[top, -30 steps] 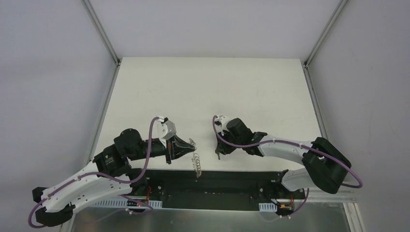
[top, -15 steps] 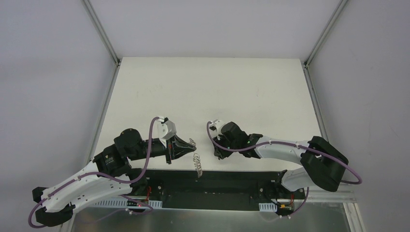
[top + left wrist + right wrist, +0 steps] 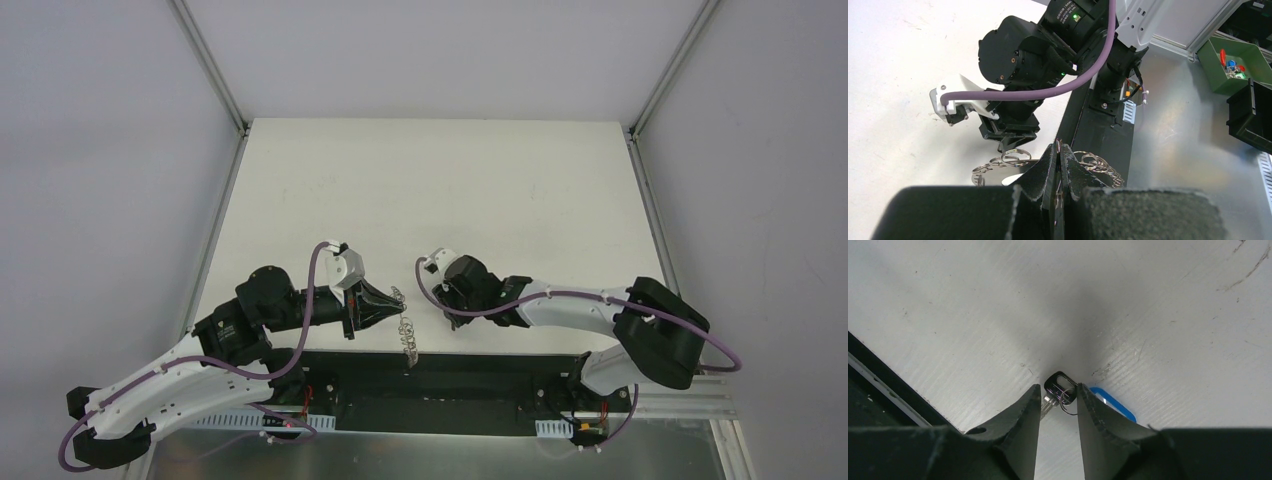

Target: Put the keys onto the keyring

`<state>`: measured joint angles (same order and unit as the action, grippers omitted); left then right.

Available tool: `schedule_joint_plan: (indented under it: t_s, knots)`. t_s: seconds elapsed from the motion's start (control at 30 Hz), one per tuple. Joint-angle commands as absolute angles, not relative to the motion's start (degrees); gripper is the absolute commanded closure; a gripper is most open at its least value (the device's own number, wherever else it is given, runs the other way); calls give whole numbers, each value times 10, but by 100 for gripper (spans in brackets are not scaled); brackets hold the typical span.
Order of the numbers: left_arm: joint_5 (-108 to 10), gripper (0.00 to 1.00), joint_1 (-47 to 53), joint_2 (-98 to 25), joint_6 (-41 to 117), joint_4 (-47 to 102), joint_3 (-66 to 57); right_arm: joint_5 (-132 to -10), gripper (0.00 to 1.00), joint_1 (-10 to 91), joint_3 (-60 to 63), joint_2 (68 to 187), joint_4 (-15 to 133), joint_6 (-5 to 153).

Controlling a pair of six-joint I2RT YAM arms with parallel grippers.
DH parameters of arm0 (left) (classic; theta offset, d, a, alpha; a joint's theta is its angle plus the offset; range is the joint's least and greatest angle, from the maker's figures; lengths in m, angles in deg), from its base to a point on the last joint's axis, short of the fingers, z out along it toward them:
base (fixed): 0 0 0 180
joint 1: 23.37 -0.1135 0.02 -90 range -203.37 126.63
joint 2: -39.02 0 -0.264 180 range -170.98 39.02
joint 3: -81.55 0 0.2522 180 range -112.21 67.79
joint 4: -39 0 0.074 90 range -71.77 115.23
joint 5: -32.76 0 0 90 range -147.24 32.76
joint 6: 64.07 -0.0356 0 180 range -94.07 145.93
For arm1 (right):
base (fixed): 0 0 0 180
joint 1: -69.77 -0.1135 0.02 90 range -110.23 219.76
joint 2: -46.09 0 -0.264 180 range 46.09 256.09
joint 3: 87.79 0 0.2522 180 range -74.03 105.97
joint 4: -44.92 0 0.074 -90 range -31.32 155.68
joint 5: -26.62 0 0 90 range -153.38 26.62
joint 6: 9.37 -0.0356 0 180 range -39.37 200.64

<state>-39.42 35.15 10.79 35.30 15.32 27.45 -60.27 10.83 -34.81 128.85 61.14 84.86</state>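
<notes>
- A black metal rail (image 3: pixel 480 370) carries both arm bases along the near edge of the white table (image 3: pixel 430 190).
- The left gripper (image 3: pixel 388 303) reaches in high from the left above that near edge. In its wrist view its black fingers (image 3: pixel 1048 165) are clenched, pads pressed together on the thin edge of the flat grey-brown keyring (image 3: pixel 1010 159).
- The ring's small silver wire loops fan out on both sides of the clenched tips. In the top view the keyring (image 3: pixel 406 328) hangs at the fingertips, high over the table's near edge.
- The right gripper (image 3: pixel 448 316) sits just beside the ring on its right, close but apart from it, tips pointed down at the table.
- In the right wrist view the right gripper (image 3: pixel 1058 387) has its fingers a narrow gap apart. A tiny silver key (image 3: pixel 1058 382) with a dark head and a thin wire ring lies in that gap at the tips. I cannot tell whether the pads pinch it.
- An oval bright blue plastic tag (image 3: pixel 1115 405) lies flat on the table just beside the key, partly hidden by one finger.
- Off the table, the left wrist view shows a green plastic bin (image 3: pixel 1235 65) of small parts.
</notes>
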Motion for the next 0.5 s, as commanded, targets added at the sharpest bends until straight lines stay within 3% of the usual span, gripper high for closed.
schedule_joint_plan:
  t_s: [0.0,0.33,0.47]
  knots:
    - [-386,100,353,110,353,186,275,-572,67,100,-326,1299,625,862]
    - [-387,100,354,111,354,186,277,-552,74,89,-316,1296,647,863]
    - [-388,100,353,115,354,186,278,-545,84,89,-316,1296,653,849]
